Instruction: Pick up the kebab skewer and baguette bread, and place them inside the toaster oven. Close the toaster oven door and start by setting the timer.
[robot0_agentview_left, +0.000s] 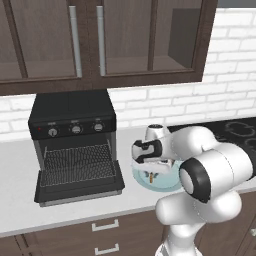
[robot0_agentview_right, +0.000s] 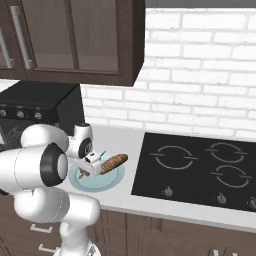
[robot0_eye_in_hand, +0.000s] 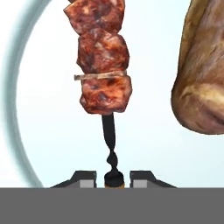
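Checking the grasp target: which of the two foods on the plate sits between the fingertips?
The kebab skewer: the gripper has its stick end between the tips. The baguette bread lies beside it, ungripped.

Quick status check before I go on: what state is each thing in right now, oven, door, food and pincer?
toaster oven: empty, wire rack bare.
toaster oven door: dropped fully open, lying flat.
kebab skewer: lying on the plate, its stick end between the pincer's fingers.
baguette: lying on the plate beside the skewer, untouched.
plate: on the counter, holding both foods.
pincer: open around the skewer's stick end.
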